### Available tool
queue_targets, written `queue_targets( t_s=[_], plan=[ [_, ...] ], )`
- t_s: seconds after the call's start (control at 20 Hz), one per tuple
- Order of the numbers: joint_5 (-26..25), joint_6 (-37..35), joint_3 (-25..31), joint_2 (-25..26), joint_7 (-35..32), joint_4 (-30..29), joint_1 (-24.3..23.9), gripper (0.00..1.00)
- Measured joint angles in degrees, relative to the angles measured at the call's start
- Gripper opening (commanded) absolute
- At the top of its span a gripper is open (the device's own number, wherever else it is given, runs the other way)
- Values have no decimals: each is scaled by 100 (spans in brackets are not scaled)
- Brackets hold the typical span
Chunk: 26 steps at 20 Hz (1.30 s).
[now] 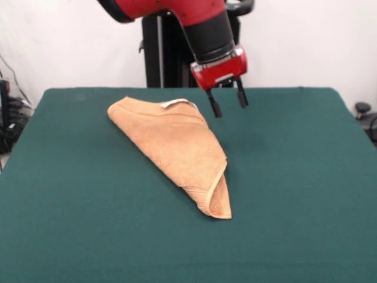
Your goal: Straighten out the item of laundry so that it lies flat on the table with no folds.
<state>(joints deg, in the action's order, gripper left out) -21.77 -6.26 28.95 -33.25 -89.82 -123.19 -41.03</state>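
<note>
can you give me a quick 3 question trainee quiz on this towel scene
1. True or false: the towel already lies fully flat on the table.
2. The claw is: A) clamped on the towel, B) open and above the table beside the towel, C) out of sight.
3. Fill in: the small white tag sits at the towel's ___ edge, far or near, in the front view.

Key: 1 false, it is folded over into a tapering shape. 2 B. 3 far.
</note>
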Motion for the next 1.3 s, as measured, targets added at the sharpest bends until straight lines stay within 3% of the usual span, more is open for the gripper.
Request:
queue_targets(
  t_s=[0.85, 1.05, 1.3],
  plan=[
    [-179, 719, -787, 729, 0, 194, 337, 100],
    [-413, 1617, -1016, 789, 0, 300, 460, 100],
    [-403, 4008, -1755, 622, 0, 311, 1113, 100]
  ],
)
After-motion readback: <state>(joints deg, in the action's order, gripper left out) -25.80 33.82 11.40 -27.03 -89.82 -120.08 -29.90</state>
